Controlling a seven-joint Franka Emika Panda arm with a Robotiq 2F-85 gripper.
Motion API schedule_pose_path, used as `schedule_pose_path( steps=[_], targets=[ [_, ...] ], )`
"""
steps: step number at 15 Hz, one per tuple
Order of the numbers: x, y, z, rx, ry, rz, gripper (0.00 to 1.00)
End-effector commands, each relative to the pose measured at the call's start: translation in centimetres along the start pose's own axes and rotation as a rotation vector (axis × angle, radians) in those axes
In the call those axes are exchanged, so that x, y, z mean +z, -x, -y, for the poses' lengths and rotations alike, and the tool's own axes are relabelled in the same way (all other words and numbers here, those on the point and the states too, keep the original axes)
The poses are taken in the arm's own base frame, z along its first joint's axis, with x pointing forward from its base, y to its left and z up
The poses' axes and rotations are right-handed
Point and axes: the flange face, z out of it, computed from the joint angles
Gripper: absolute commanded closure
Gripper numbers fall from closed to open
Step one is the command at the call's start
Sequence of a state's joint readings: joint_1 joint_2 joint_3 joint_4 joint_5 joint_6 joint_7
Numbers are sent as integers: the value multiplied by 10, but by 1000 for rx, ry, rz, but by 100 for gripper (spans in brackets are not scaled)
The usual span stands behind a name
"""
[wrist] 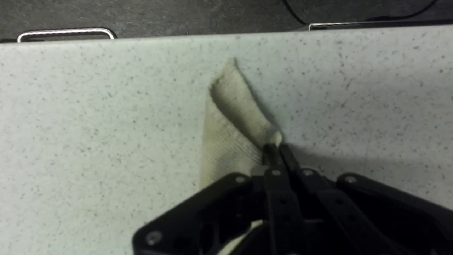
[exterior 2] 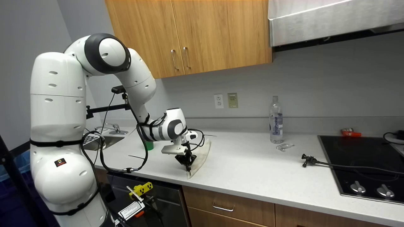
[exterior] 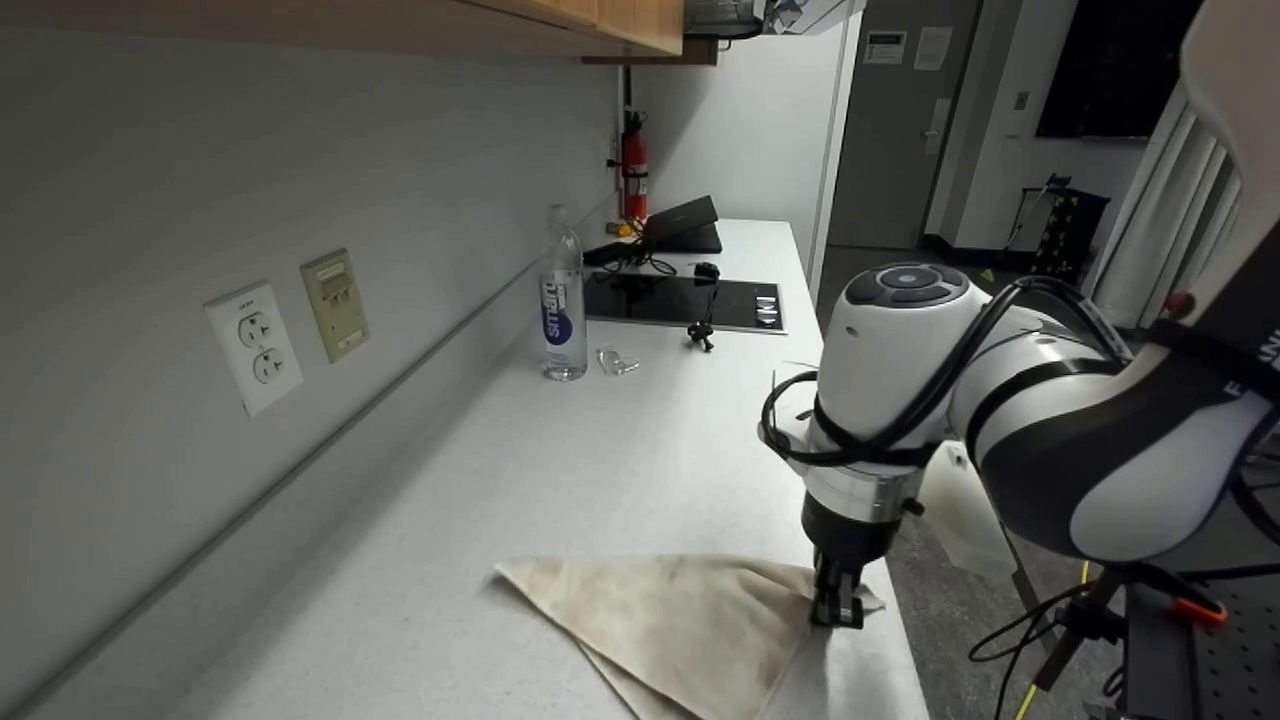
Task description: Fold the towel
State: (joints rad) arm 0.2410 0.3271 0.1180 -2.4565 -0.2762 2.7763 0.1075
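Note:
The beige towel [exterior: 680, 625] lies on the white counter with layers overlapping into a pointed shape; it also shows in an exterior view [exterior 2: 202, 154], partly hidden behind the arm. My gripper [exterior: 838, 615] points down at the towel's edge near the counter's front edge. In the wrist view, the gripper [wrist: 277, 146] is shut on the edge of the towel [wrist: 226, 148], with a small pale fold of cloth pinched between the fingertips. A towel corner extends past the fingertips toward the counter edge. The gripper body hides part of the towel in the wrist view.
A plastic water bottle [exterior: 565, 310] stands by the wall, with a small transparent piece [exterior: 615, 362] beside it. A black cooktop [exterior 2: 366, 160] and a cabled black mount [exterior 2: 311, 160] lie farther along. A green object [exterior 2: 149, 145] is behind the arm. Wooden cabinets [exterior 2: 221, 34] hang above.

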Motion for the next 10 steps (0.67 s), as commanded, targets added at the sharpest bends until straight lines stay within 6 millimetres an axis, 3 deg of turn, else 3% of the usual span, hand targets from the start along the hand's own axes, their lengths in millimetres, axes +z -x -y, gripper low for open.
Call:
schedule_pose_path(
  steps=[1, 7, 10],
  targets=[
    [0, 8, 1, -24, -34, 57, 99],
    [-6, 24, -7, -148, -4, 324, 99],
    [-7, 24, -14, -196, 81, 367, 99]
  ],
)
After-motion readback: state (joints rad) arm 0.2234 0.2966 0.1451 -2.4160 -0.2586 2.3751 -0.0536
